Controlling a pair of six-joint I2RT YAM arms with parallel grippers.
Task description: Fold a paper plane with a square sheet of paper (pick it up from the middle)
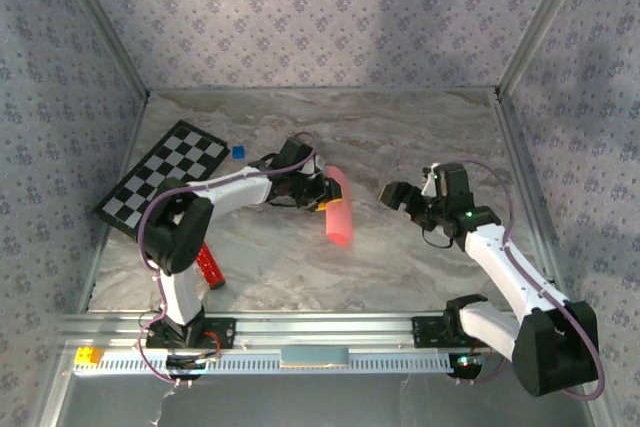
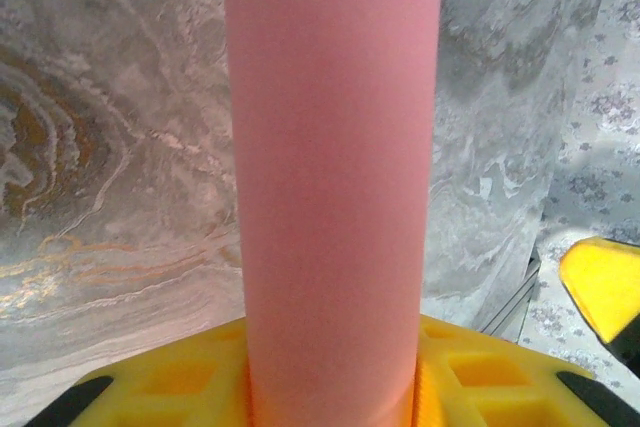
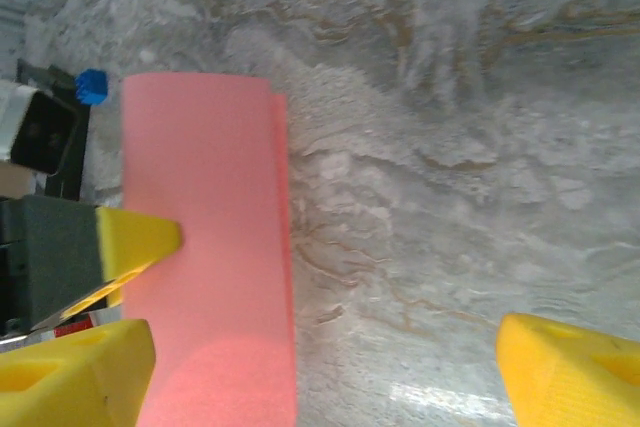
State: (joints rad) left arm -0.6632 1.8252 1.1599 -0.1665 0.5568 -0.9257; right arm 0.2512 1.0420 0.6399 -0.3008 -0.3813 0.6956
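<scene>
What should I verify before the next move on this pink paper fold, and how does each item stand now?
1. Left gripper clamped on the square sheet of paper: ok.
2. Right gripper open, nothing between its jaws: ok.
3. Right gripper apart from the sheet: ok.
4. Sheet's layers lined up: not ok, one edge peeks past the other.
5. Fold creased flat: cannot tell.
6. Blue cube well away from the sheet: ok.
</scene>
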